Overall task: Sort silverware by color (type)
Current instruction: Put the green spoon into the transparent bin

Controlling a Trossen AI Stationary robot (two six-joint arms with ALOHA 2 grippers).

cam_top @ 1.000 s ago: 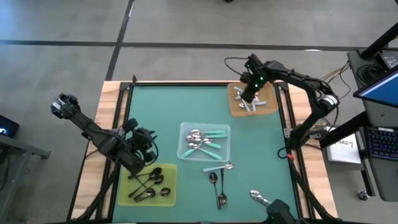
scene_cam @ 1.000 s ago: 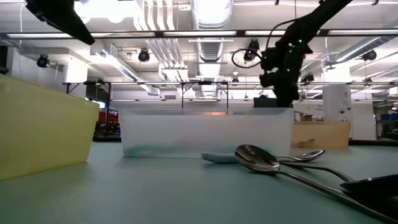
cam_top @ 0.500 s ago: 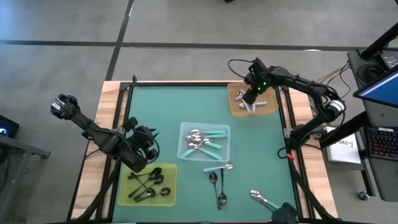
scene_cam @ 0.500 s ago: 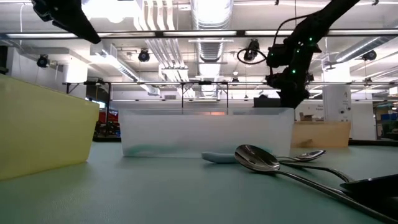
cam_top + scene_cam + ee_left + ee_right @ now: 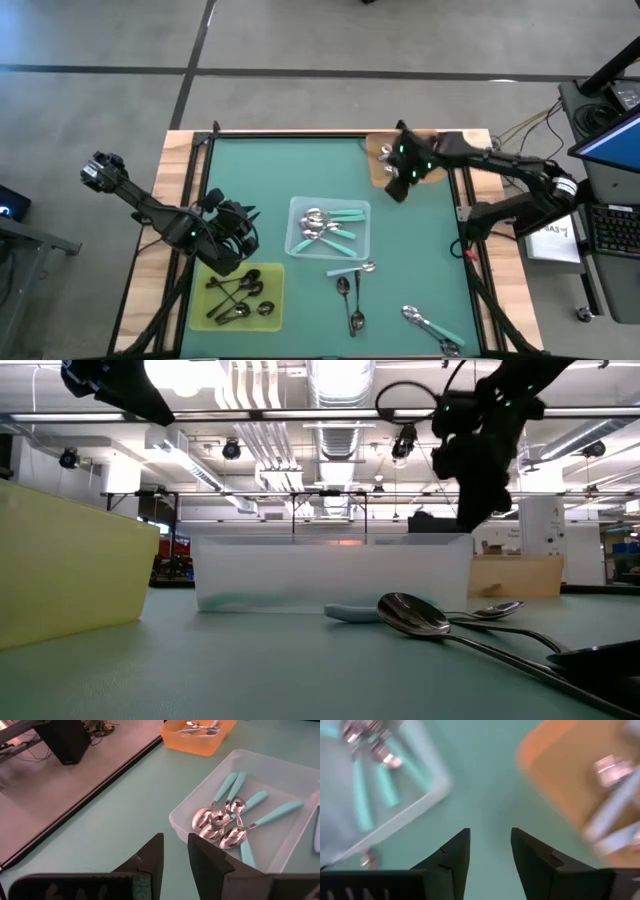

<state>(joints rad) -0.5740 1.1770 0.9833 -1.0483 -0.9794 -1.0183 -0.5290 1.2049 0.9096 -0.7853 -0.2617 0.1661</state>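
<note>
Right gripper (image 5: 490,851) released, empty, beside orange tray (image 5: 378,158); next aim squarely over 1 loose spoon (image 5: 343,288). Left gripper (image 5: 174,854) narrowly parted, empty.

Spoons (image 5: 328,227) in middle tray (image 5: 296,247)

Empty, parted end effector (image 5: 490,857) above mat (image 5: 490,795).
</note>
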